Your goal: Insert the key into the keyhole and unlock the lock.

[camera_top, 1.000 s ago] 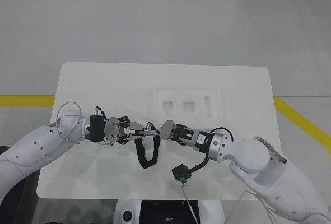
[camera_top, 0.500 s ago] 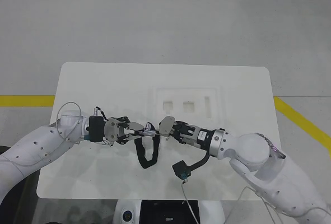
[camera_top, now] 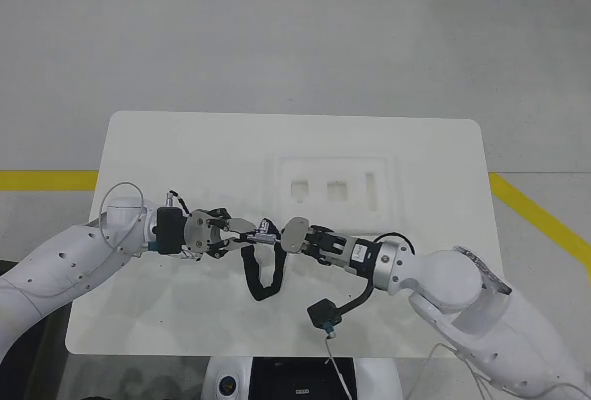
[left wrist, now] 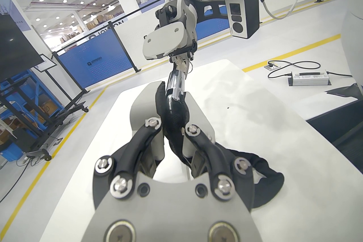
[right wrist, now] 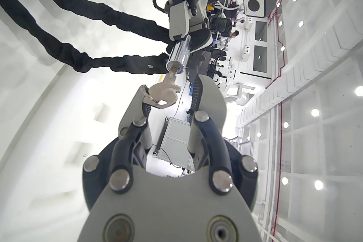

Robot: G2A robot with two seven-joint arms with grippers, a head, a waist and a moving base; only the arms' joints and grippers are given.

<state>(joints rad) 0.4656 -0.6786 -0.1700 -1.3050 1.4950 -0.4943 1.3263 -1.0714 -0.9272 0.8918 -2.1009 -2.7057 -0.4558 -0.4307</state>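
Left hand (camera_top: 237, 236) sits over the left-centre of the white worktop (camera_top: 175, 150), fingers pressed tight on the chain lock (camera_top: 263, 278). The left wrist view shows the pads (left wrist: 198, 118) pinching the black fabric-sleeved chain just behind the shiny lock cylinder (left wrist: 175, 84). The cylinder (camera_top: 263, 236) points right, toward the other arm. The black chain loop droops from it toward the near edge of the worktop, seen as a long loop in the right wrist view (right wrist: 56, 47). The key (camera_top: 279, 238) is just right of the cylinder, with its blade in the keyhole at the cylinder's end face and its silver bow (right wrist: 163, 94) sticking out. Right hand (camera_top: 293, 236) is at the key. In its own view the hand (right wrist: 173, 85) has its fingers spread either side of the bow. One fingertip (right wrist: 143, 97) touches the bow's edge, and the other finger (right wrist: 210, 95) stands apart from it. A white foam tray (camera_top: 285, 170) with three recesses lies on the far side, right of centre, well apart from both hands.
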